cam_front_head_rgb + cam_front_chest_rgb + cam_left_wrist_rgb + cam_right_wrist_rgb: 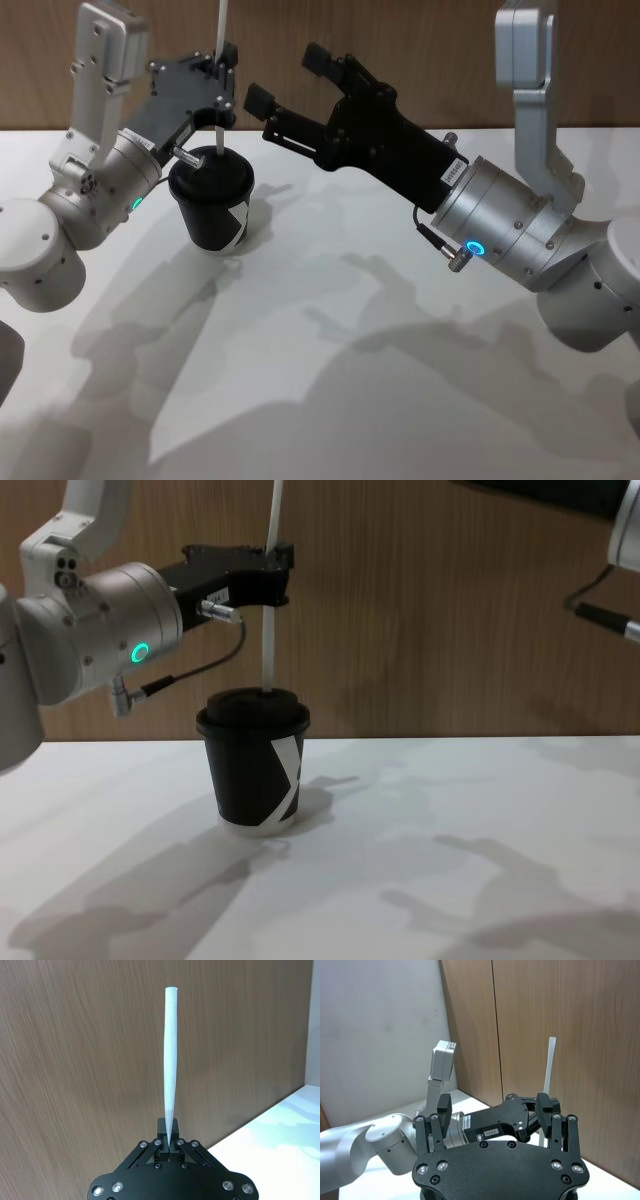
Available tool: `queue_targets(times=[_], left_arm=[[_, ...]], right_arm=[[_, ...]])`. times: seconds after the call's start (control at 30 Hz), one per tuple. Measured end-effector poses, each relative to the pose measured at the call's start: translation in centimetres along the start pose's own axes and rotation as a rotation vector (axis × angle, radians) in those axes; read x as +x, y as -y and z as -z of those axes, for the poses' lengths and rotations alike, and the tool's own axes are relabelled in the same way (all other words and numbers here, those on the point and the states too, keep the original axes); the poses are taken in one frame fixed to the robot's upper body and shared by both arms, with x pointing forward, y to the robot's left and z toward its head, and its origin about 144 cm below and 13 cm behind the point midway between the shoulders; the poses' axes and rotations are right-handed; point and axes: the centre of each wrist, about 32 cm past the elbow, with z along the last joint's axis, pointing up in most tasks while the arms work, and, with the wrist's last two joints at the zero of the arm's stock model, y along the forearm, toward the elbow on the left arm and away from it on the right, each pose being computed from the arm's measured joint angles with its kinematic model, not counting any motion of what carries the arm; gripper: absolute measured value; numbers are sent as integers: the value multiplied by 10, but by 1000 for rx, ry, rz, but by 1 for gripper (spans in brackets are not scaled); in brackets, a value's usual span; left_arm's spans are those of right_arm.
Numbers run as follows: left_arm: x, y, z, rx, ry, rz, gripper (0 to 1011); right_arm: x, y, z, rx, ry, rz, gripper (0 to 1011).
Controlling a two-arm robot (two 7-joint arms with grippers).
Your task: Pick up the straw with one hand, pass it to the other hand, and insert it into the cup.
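Status: I read the left gripper as pressed together on the straw, pinching it partway along its length. More straw shows above the grip than below it. The right gripper is spread and holds nothing. It hangs just beside the left gripper, somewhat higher and apart from the straw. With the straw in the left gripper alone, I judge pick-up and pass complete, and insertion is the step in hand. The cup stands upright on the bench directly below the left gripper. The straw runs straight down from the grip to the top of the lid, where its lower end meets the crown. I cannot tell whether the end has entered the lid's opening or only rests on it, nor how deep it sits. What is left, in my judgement: lower the straw well into the cup, spread the left gripper and clear both arms. The straw is a thin, straight, white tube held close to upright. In the left wrist view it looks squeezed flat between the pads and round again toward its open top end. I would treat it as light and easily crushed or bent, so any push against the lid should run along its axis.
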Motion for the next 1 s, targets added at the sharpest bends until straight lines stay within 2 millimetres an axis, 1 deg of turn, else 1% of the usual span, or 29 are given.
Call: queue_targets(times=[0.77, 0.9, 1.0], left_arm=[[-2, 2, 6, 42, -12, -3, 4], [-2, 1, 7, 53, -17, 0, 56], [-3, 0, 8, 67, -26, -2, 139]], right_arm=[[0, 0, 0, 0, 0, 0, 1001], [0, 0, 0, 0, 0, 0, 1001], [0, 0, 0, 0, 0, 0, 1001]])
